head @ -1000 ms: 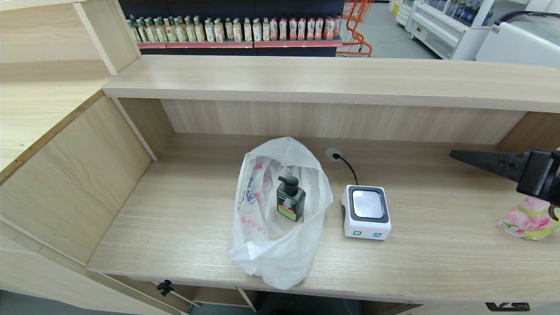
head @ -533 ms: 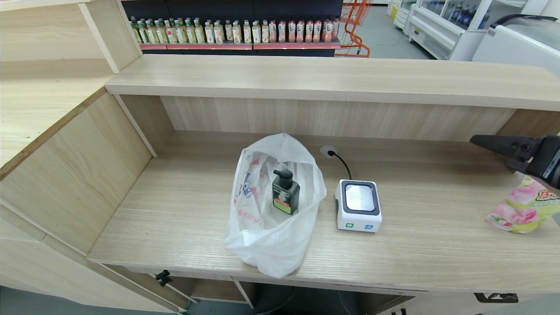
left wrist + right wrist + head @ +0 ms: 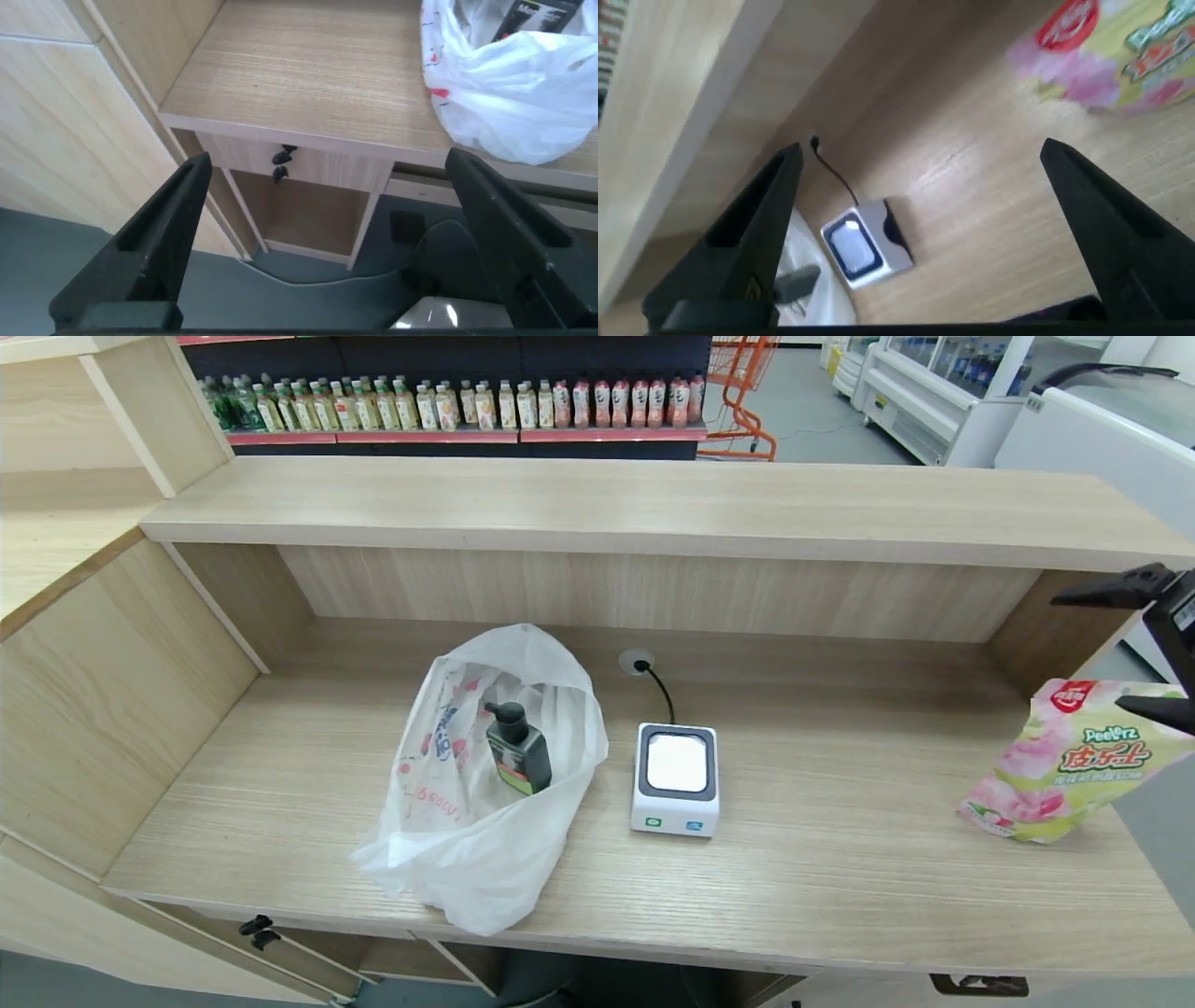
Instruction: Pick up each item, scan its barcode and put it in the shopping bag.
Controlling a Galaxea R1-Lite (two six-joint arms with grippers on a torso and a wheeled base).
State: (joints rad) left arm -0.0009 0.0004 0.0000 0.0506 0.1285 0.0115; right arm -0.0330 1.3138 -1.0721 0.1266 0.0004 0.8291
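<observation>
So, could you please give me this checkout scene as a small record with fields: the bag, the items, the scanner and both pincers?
Shopping bag: white plastic, open, on the counter, left of the scanner
Pump bottle: dark, inside the bag, pump end up
Scanner: white, cabled, mid-counter
Pouch: pink and green, at the counter's right end, not bagged
Right pincer: open, empty, close to the pouch's top
Left pincer: open, empty, low in front of the counter

The shopping bag (image 3: 485, 863) is white with red and blue print. The bottle (image 3: 516, 762) is black with a green label. The scanner (image 3: 675, 791) is white. The pouch (image 3: 1060, 770) is pink and green.
</observation>
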